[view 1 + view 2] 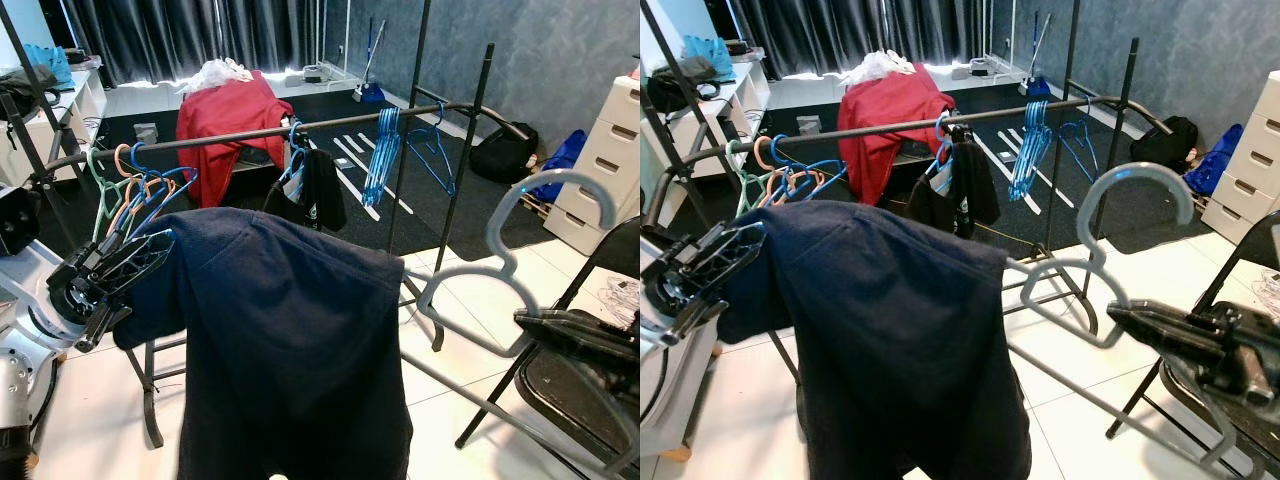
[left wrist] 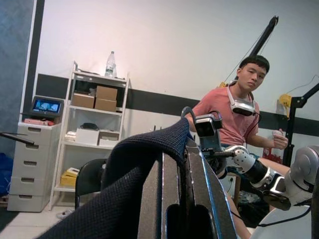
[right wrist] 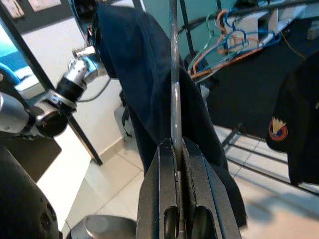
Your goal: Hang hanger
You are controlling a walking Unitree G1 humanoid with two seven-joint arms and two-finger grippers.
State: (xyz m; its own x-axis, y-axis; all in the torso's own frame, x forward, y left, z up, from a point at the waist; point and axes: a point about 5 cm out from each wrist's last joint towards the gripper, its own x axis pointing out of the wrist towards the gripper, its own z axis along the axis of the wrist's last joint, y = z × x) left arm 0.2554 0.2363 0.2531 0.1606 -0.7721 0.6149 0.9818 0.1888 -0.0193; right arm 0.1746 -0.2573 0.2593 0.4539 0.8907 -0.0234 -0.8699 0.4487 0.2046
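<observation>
Left eye view: a grey hanger (image 1: 480, 290) carrying a navy garment (image 1: 290, 340) is held up in front of a black rack (image 1: 300, 130). The right hand (image 1: 1140, 320) is pressed together on the hanger's wire just below its hook, which stands upright near the rack's right post and apart from the rail. In the right wrist view the wire is seen pinched between the 2 fingers (image 3: 162, 189). The left hand (image 1: 125, 265) is closed on the garment's shoulder at the hanger's other end; in the left wrist view the cloth is draped over its fingers (image 2: 164, 194). Coloured hangers (image 1: 135, 185), a black shirt (image 1: 315, 190) and blue hangers (image 1: 385, 150) are hung on the rail. A red cloth (image 1: 225, 125) is seen behind it. A seated person (image 2: 239, 119) is seen in the left wrist view.
</observation>
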